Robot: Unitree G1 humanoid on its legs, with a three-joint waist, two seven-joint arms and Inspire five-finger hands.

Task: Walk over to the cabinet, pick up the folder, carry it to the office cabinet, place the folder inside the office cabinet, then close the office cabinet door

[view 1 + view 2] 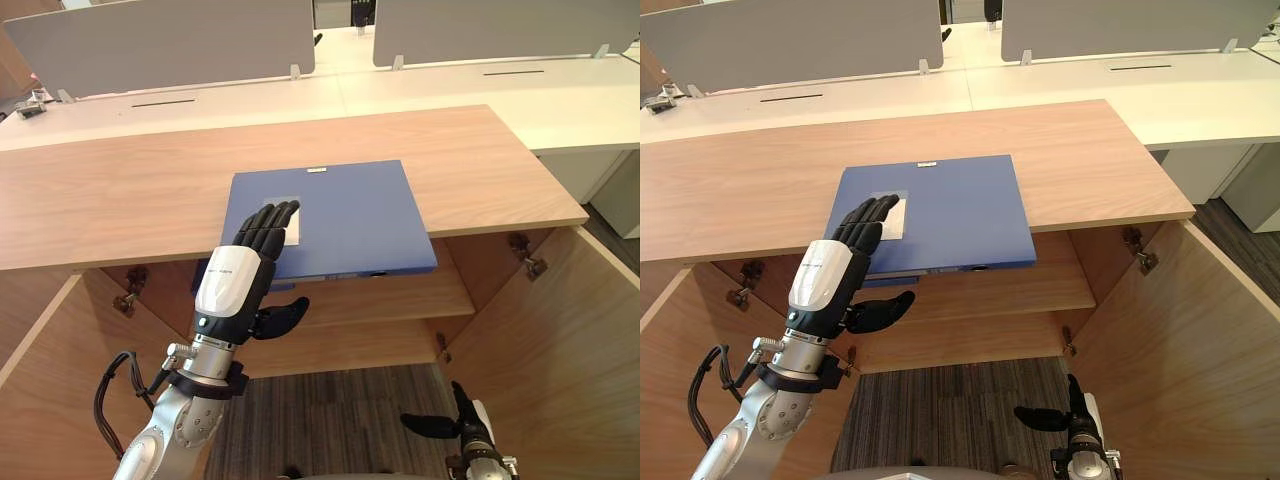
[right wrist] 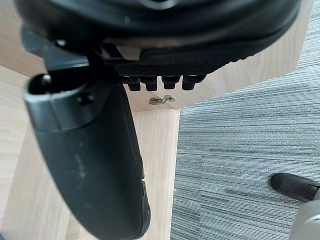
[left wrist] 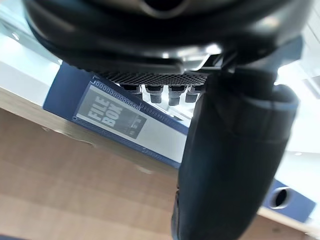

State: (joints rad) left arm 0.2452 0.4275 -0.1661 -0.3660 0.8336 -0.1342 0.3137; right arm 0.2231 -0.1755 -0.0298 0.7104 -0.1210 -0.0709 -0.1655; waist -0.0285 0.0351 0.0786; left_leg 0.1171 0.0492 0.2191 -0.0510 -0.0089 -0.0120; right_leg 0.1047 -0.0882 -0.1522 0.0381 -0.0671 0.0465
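Left robot hand (image 1: 235, 285): fingers (image 1: 268, 226) straight and flat on the near left corner of the blue folder (image 1: 350, 220), thumb (image 1: 285, 314) spread apart below the front edge, closed on nothing. Right robot hand (image 1: 440, 425): low above the carpeted floor (image 1: 330, 410), fingers relaxed, holding nothing. The folder lies flat on the wooden surface (image 1: 120, 190) of the cabinet, its near edge overhanging the front. Risk, in my judgement: gripped at one corner only, the folder may swing, tip off the edge or slip out and drop to the floor; the thumb may also catch the underside of the surface instead of the folder. Count: two folders, one shelf (image 1: 400, 297) inside, two open doors (image 1: 560, 340), two robot hands.
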